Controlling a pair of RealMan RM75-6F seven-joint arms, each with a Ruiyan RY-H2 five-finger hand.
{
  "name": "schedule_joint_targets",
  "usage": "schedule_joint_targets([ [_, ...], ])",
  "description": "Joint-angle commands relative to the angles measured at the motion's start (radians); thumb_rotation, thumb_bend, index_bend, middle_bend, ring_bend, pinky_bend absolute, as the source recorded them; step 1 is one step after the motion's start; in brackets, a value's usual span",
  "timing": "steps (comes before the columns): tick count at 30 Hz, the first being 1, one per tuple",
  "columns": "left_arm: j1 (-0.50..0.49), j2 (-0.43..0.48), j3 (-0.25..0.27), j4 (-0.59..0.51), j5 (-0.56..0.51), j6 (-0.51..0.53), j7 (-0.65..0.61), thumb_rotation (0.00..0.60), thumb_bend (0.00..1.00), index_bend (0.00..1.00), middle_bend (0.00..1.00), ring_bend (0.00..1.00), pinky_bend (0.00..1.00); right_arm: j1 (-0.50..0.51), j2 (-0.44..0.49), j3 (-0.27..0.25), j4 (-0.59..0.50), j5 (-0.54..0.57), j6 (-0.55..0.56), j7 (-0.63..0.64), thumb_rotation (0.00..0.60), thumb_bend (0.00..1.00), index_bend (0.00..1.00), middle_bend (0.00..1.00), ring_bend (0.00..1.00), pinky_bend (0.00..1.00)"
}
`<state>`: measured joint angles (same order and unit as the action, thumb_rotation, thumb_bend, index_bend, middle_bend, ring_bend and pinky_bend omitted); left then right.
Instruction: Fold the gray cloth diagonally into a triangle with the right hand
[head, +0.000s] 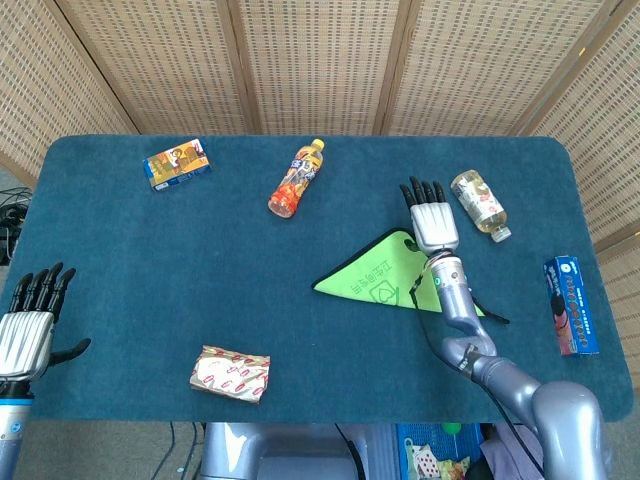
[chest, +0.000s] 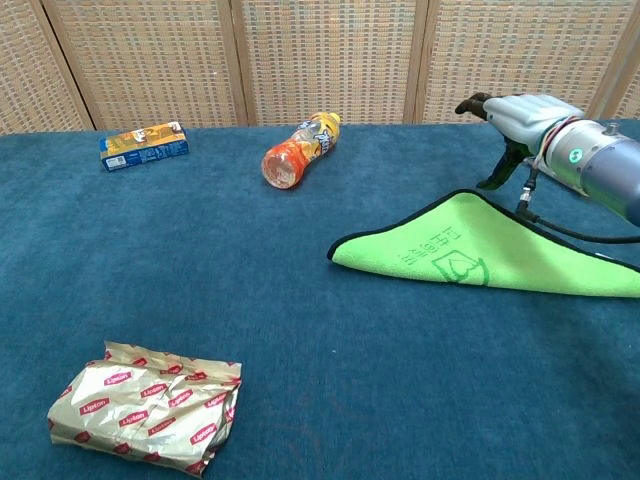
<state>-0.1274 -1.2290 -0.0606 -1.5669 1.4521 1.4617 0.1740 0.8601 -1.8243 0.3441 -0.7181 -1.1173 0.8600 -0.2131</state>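
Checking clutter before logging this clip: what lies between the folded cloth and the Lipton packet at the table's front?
Nothing: the head view shows only bare blue table between the cloth and the Lipton packet.

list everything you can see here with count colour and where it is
cloth: 1, bright green face with dark edging, folded into a triangle, right of table centre
orange bottle: 1, orange label, yellow cap, lying on its side at far centre
clear bottle: 1, pale with patterned label, lying at far right
small box: 1, orange and blue, far left
blue box: 1, blue, right edge
tea packet: 1, cream with red Lipton marks, crumpled, near left of centre
table: 1, dark teal covering
screen: woven tan panels behind the table
left hand: fingers apart, holding nothing, near left edge
right hand: fingers extended, holding nothing, above the cloth's far corner
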Motion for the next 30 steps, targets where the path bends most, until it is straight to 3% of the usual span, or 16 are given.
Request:
schedule_joint_targets([
  [1, 0.0, 0.001, 0.001, -0.001, 0.003, 0.001, -0.002, 0.6, 0.1, 0.0, 0.0, 0.0, 0.0, -0.069, 0.094, -0.028, -0.14, -0.017, 0.065, -0.038, 0.6, 0.23, 0.04, 0.0, 0.0, 0.0],
  [7, 0.003, 0.006, 0.004, -0.006, 0.015, 0.011, -0.011, 0.6, 0.1, 0.0, 0.0, 0.0, 0.0, -0.194, 0.249, -0.077, -0.392, -0.044, 0.185, -0.074, 0.6, 0.2, 0.04, 0.0, 0.0, 0.0],
  [9, 0.005, 0.009, 0.008, -0.009, 0.022, 0.014, -0.016, 0.6, 0.1, 0.0, 0.0, 0.0, 0.0, -0.268, 0.332, -0.114, -0.528, -0.074, 0.266, -0.088, 0.6, 0.18, 0.04, 0.0, 0.0, 0.0],
  [14, 0.008, 0.012, 0.014, -0.013, 0.032, 0.018, -0.02, 0.6, 0.1, 0.0, 0.0, 0.0, 0.0, -0.394, 0.451, -0.183, -0.707, -0.126, 0.403, -0.093, 0.6, 0.07, 0.04, 0.0, 0.0, 0.0],
  [21, 0.016, 0.013, 0.016, -0.023, 0.035, 0.031, -0.015, 0.6, 0.1, 0.0, 0.0, 0.0, 0.0, -0.539, 0.533, -0.266, -0.795, -0.197, 0.563, -0.069, 0.6, 0.0, 0.04, 0.0, 0.0, 0.0],
  [30, 0.025, 0.015, 0.023, -0.03, 0.053, 0.05, -0.007, 0.6, 0.1, 0.0, 0.0, 0.0, 0.0, -0.678, 0.579, -0.345, -0.784, -0.255, 0.678, 0.014, 0.6, 0.0, 0.04, 0.0, 0.0, 0.0],
])
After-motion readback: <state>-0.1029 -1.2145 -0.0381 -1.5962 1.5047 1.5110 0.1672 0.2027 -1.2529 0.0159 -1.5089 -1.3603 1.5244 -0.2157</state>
